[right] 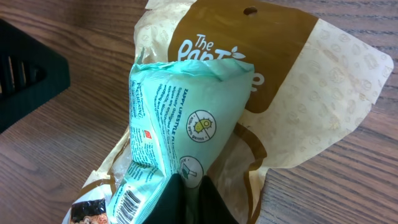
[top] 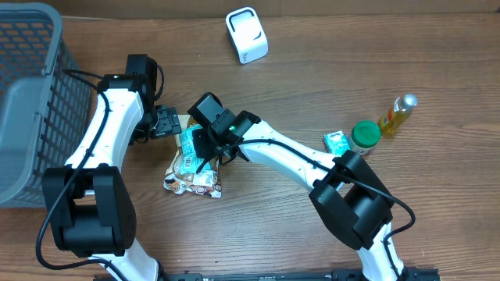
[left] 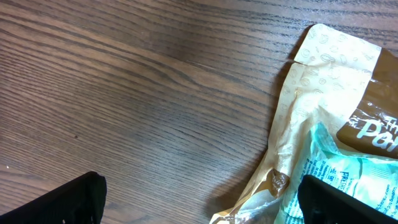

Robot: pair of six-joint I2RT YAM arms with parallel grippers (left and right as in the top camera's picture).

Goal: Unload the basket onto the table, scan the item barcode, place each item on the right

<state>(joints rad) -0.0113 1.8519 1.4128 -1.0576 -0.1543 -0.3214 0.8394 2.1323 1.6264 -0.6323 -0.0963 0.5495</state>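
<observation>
Wooden table (top: 312,62); our right gripper (right: 186,185) clamps the mint pouch (right: 180,112). Our left gripper (top: 168,123) gapes, empty

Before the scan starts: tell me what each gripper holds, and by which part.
Right gripper pinches the mint-green packet by one side. Left gripper is open, holding nothing.

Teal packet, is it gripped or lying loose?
Gripped: the right hand is pinched shut on one side of the teal packet, which lies over the brown pouch.
</observation>
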